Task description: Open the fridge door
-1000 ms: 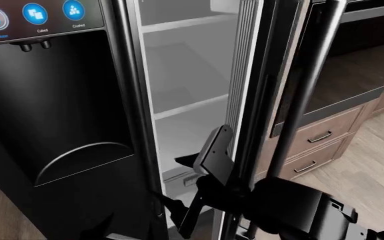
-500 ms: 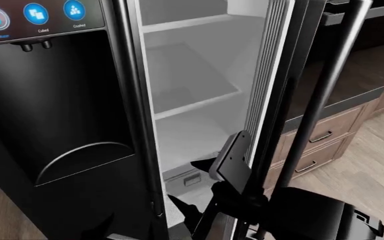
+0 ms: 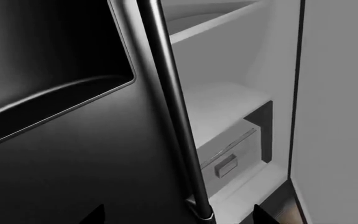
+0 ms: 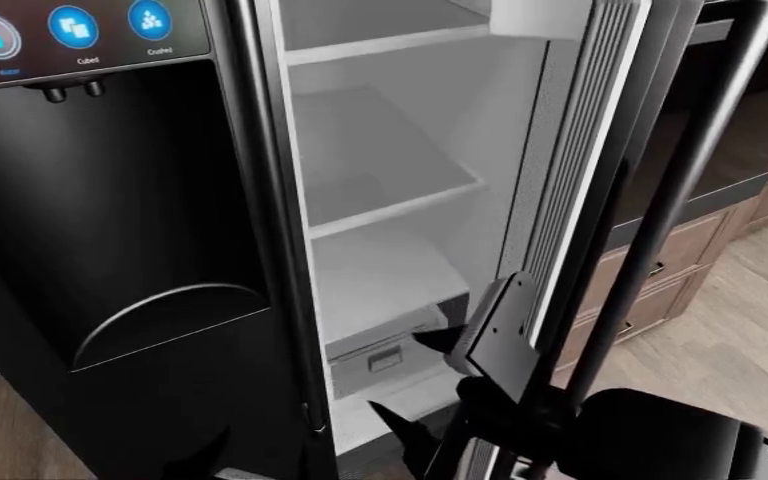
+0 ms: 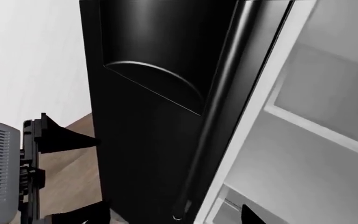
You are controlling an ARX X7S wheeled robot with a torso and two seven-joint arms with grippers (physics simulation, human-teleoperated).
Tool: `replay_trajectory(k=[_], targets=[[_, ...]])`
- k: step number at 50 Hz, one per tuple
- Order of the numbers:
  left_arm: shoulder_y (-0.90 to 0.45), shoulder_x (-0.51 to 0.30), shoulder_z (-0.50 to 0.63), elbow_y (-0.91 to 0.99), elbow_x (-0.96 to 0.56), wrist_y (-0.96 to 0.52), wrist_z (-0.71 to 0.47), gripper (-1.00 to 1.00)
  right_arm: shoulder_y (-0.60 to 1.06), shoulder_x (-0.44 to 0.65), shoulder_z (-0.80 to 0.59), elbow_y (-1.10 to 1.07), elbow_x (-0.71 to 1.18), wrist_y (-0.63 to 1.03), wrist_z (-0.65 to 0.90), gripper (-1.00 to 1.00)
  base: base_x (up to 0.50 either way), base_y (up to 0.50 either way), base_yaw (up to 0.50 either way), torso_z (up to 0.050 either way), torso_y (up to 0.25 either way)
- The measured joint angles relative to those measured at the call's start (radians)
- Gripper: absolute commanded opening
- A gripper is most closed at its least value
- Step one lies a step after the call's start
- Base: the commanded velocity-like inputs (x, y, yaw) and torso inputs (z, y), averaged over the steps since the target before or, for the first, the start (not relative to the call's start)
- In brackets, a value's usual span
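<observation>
1. Wood flooring (image 4: pixel 744 300) and brown drawers (image 4: pixel 658 275) fill the kitchen's right side.
2. Beside them the fridge door (image 4: pixel 598 160) stands swung open, white lining facing the shelves (image 4: pixel 384 190).
3. Its bar handle (image 4: pixel 671 200) rises above the right tool (image 4: pixel 471 375), whose fingers spread wide, holding nothing.
4. Left tool (image 3: pixel 175 217): only two tips show, well apart, near the dispenser door (image 4: pixel 104 250).

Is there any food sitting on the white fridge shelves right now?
No, the white shelves behind the open fridge door are bare in the head view.
</observation>
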Motion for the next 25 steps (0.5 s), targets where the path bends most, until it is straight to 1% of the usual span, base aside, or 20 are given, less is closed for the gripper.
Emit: replay_trajectory(k=[25], targets=[[0.0, -0.003, 0.009, 0.002, 0.002, -0.002, -0.006, 1.0, -0.014, 0.136, 0.013, -0.059, 0.006, 0.023, -0.032, 1.0, 0.0, 0.0, 0.0, -0.001, 0.0]])
